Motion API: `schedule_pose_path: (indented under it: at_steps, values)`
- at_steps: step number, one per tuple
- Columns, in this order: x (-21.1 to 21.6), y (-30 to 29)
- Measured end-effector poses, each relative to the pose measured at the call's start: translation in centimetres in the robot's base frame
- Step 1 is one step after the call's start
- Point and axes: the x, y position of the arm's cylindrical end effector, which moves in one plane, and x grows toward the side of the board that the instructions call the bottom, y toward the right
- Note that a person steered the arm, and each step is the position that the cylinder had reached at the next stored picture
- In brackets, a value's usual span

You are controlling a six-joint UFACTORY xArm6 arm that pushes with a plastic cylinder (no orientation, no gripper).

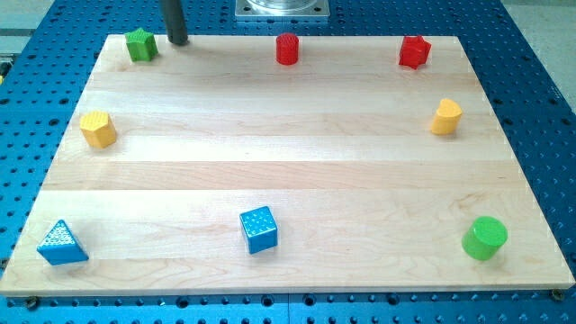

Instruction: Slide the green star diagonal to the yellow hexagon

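Note:
The green star [140,44] sits at the board's top left corner. The yellow hexagon [97,129] lies below it, near the left edge. My tip [178,40] stands at the top edge, just to the right of the green star, with a small gap between them.
A red cylinder [286,49] is at top centre and a red star [414,51] at top right. A yellow block [445,116] is at the right edge. A green cylinder [485,238] is at bottom right, a blue cube [258,229] at bottom centre, a blue triangle [61,242] at bottom left.

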Motion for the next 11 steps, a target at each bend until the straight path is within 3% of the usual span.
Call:
schedule_pose_path:
  at_steps: [2, 3, 4, 5, 9, 10, 11]
  values:
    - [0.0, -0.5]
    - [0.0, -3.0]
    - [0.9, -10.0]
    - [2.3, -11.6]
    - [3.2, -3.2]
    - [0.3, -1.1]
    - [1.0, -0.1]
